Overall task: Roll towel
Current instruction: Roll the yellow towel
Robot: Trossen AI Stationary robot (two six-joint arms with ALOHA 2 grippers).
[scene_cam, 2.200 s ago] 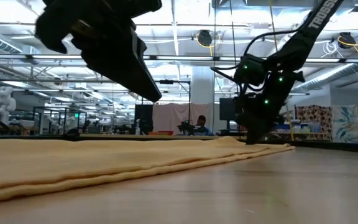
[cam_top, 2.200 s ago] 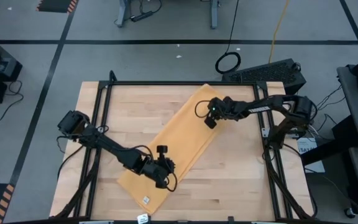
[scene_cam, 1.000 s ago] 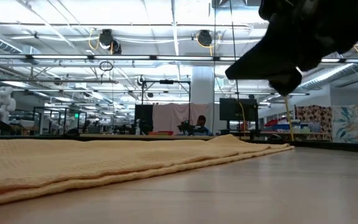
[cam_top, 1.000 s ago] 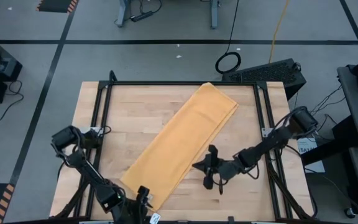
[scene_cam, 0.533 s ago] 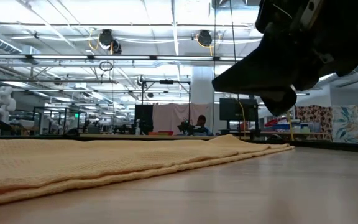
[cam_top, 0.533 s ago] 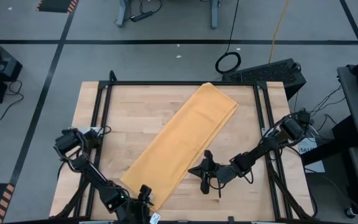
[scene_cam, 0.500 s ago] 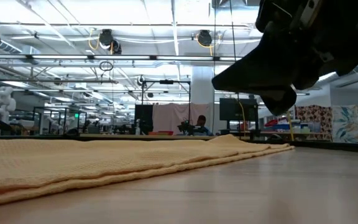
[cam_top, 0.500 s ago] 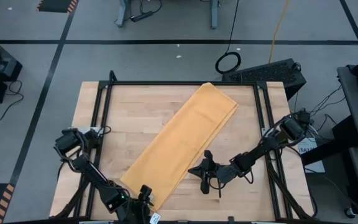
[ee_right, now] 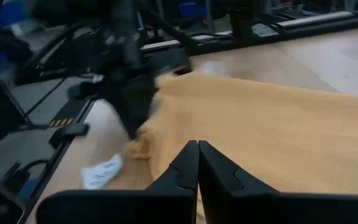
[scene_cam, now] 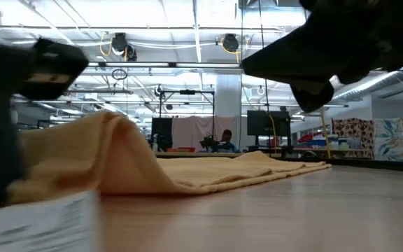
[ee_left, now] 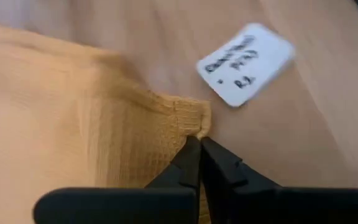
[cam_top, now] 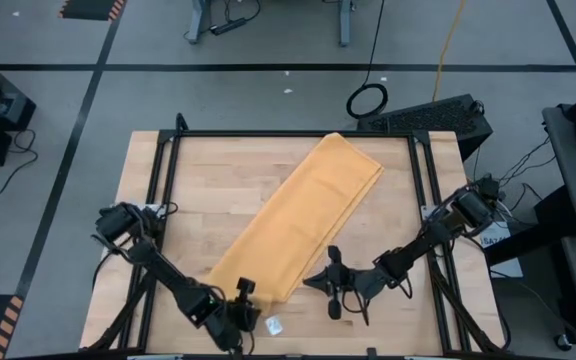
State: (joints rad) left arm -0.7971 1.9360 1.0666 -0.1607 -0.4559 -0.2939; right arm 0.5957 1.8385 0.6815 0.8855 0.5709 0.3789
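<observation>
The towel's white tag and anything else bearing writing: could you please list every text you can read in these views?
White tag at the towel corner gripped by the left gripper: handwritten lines, too blurred to read.
The same tag in the low view: faint print, unreadable.
Other text shows on the white sheet at the right, beyond the table frame: print, partly hidden.

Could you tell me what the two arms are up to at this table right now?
They are starting to roll the mustard-yellow towel, which lies diagonally across the wooden table. The left hand has pinched the towel's near corner, beside its white label, and lifted that end into a hump. The right hand is shut and holds nothing, hovering by the towel's near long edge. The far end lies flat; no roll has formed yet.
</observation>
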